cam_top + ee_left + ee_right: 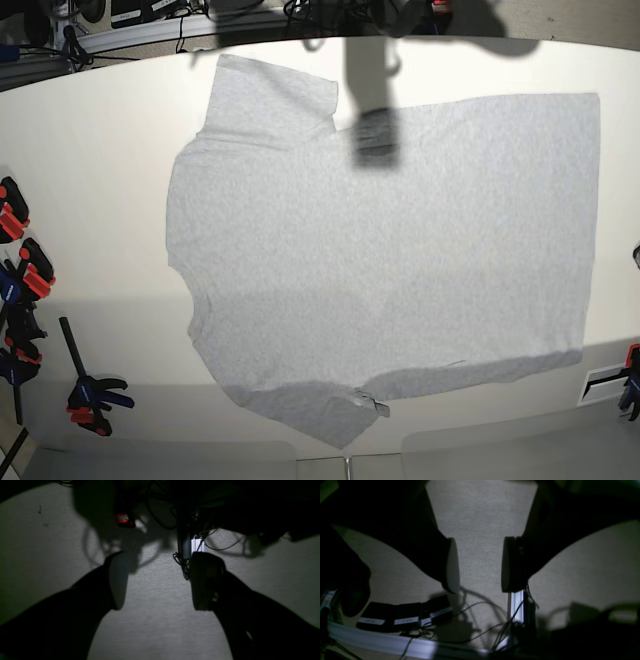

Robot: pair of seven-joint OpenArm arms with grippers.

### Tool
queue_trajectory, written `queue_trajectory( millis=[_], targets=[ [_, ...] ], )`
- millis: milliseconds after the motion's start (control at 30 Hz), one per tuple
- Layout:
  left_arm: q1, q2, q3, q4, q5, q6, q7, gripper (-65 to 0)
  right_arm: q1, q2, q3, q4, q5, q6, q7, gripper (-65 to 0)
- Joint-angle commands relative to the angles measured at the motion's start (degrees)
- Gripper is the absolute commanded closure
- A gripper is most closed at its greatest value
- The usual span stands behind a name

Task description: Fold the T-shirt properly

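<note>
The T-shirt [385, 260] is lying flat, plain side up, spread across the middle of the white surface [90, 190], sleeves toward the left in the base view. Left hand [158, 580] and right hand [480, 565] are both spread wide, holding nothing, with clamps [25, 270] along the surface's left edge.

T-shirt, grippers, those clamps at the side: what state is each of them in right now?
T-shirt: spread flat on the table, plain side up, unfolded, both sleeves out.
Left gripper: open, holding nothing, over the grey floor.
Right gripper: open, holding nothing, over the grey floor.
Clamps: lying at the table's edge, clear of the shirt.
Table: white, carrying the shirt.
</note>
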Motion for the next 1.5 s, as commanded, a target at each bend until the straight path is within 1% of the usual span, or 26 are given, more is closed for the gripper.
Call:
queue_trajectory(
  millis=[0,167,267,333,367,467,567,667,733,767,867,933,1100,1167,1267,1333,1400,1467],
  targets=[
    [2.4,-0.5,-0.2,2.0,-1.3,0.5,-0.9,-36.1,-2.5,1.5,0.0,2.3,0.3,0.2,0.6,-26.1],
    [9.6,-2.6,-0.2,10.4,-8.0,0.5,-0.4,-36.1,-13.1,5.2,1.5,12.8,0.3,0.0,0.6,-26.1],
    [14.1,-4.0,-0.2,16.2,-10.8,0.5,0.6,-36.1,-19.7,6.3,4.5,19.5,0.3,0.1,-0.3,-26.1],
    [16.9,-4.5,-0.3,20.6,-11.6,0.7,1.7,-36.1,-24.1,6.4,7.6,24.2,0.3,0.1,-1.2,-26.1],
    [18.1,-4.6,-0.3,22.8,-11.6,1.6,2.5,-36.1,-26.2,6.4,9.4,26.6,0.3,0.1,-1.2,-26.1],
    [21.3,-4.6,-0.3,29.4,-11.6,6.2,5.3,-36.1,-31.4,6.4,14.2,33.5,0.3,0.3,-1.2,-26.1],
    [23.2,-4.6,-0.3,35.1,-11.5,9.9,8.0,-36.1,-34.8,6.4,18.2,39.7,0.3,0.3,-1.3,-26.1],
    [23.5,-4.6,-0.3,39.1,-10.4,12.4,11.8,-36.1,-36.1,6.4,21.4,44.9,0.3,0.5,-2.8,-26.1],
    [23.5,-5.3,-0.3,41.4,-9.8,13.1,13.5,-36.1,-36.4,6.4,23.0,48.0,0.3,0.5,-4.0,-26.1],
    [23.5,-5.4,-0.3,42.6,-9.8,13.3,14.1,-36.1,-36.4,6.4,23.6,49.6,0.3,0.6,-4.6,-26.1],
    [24.0,-6.4,-0.3,46.3,-9.8,15.9,14.8,-36.1,-36.4,6.4,25.1,53.8,0.3,0.7,-7.1,-26.1],
    [24.8,-6.3,-0.6,49.3,-9.3,17.9,15.0,-36.1,-36.4,6.4,25.8,56.4,0.3,0.7,-9.0,-26.1],
    [27.7,-6.3,-4.1,57.4,-8.1,17.8,15.7,-36.1,-36.4,6.4,26.3,62.2,0.1,0.7,-11.1,-26.1],
    [28.1,-6.3,-6.1,60.6,-8.0,17.8,17.4,-36.1,-36.4,6.4,26.3,64.2,0.1,0.7,-12.0,-26.1],
    [28.1,-6.4,-8.9,65.1,-8.1,17.6,21.5,-36.1,-36.4,8.2,26.3,66.5,0.1,0.9,-13.7,-26.1],
    [28.1,-6.4,-10.4,67.5,-8.1,17.6,23.1,-36.1,-36.4,9.6,26.3,67.6,0.1,0.9,-13.8,-26.1],
    [28.1,-7.0,-11.7,69.4,-8.1,17.6,23.5,-36.1,-36.4,10.6,26.3,68.7,0.1,0.9,-13.8,-26.1],
    [28.1,-8.4,-12.3,70.9,-8.0,17.6,23.3,-36.1,-36.2,11.1,26.3,69.7,0.1,0.9,-13.8,-26.1]
  ],
)
